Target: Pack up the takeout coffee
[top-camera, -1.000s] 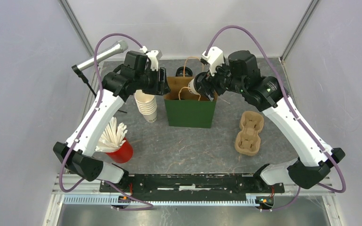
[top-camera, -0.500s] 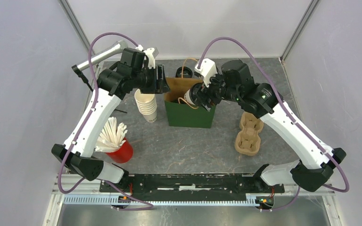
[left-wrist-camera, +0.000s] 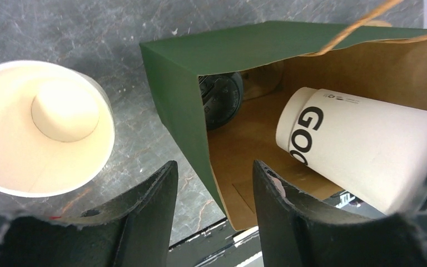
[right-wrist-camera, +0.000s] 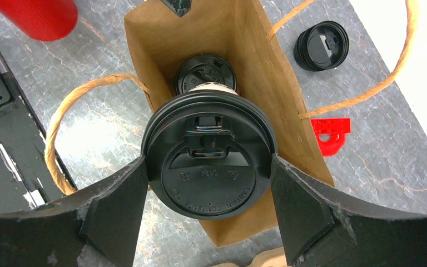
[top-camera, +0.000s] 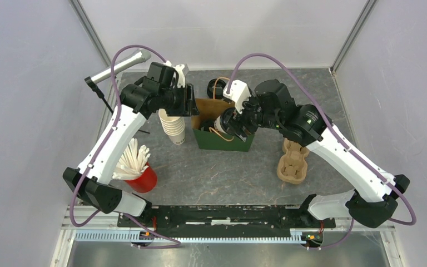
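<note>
takeout coffee cup [left-wrist-camera: 367,150], cream-white with bold black print (black lid [right-wrist-camera: 208,167])

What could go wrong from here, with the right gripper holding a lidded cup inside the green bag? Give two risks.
The held cup, in the right gripper, is tilted and close to the first cup already inside; it might knock that one or settle sideways and leak. The left gripper only straddles the wall of the green bag, jaws open, so a push from the cup could shift or tip the bag.

Lab test booth: plain grey walls [top-camera: 28,111], aluminium rails [top-camera: 200,236].
</note>
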Robot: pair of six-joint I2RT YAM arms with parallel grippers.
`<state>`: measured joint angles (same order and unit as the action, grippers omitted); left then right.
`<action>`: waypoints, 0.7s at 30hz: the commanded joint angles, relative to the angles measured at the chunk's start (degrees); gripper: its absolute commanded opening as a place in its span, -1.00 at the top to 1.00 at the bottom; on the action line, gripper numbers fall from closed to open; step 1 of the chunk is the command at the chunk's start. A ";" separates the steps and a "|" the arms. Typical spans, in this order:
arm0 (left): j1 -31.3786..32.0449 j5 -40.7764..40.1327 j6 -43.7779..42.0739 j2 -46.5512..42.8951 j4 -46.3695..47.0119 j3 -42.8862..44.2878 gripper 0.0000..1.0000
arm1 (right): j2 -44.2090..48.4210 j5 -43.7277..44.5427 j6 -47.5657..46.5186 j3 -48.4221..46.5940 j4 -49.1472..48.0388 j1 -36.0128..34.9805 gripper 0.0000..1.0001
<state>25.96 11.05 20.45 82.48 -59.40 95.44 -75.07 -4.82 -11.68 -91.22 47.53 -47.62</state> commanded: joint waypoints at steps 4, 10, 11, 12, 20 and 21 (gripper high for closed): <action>-0.10 1.61 -1.07 -3.82 3.30 -4.39 -0.15 | 2.33 2.07 0.74 1.73 -0.56 -2.58 -0.17; -0.12 5.15 -0.91 -7.94 7.47 -9.61 -0.02 | 3.01 3.79 0.96 3.67 -1.23 -4.58 -0.16; -0.08 5.40 -1.33 -8.57 7.84 -10.67 0.00 | 3.13 4.21 0.88 3.89 -1.23 -4.88 -0.16; -0.10 5.85 -1.82 -9.04 7.95 -11.63 0.02 | 3.21 4.45 0.75 4.15 -1.21 -5.26 -0.16; 0.05 10.23 -4.46 -13.39 10.52 -17.51 0.16 | 4.90 9.39 -0.01 7.15 -1.65 -9.20 -0.14; 0.05 10.75 -4.30 -14.21 11.21 -18.39 0.17 | 4.92 9.76 -0.07 7.51 -1.73 -9.61 -0.14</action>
<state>25.96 17.45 19.05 71.53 -52.45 79.57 -71.85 1.63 -11.42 -84.49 47.66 -55.72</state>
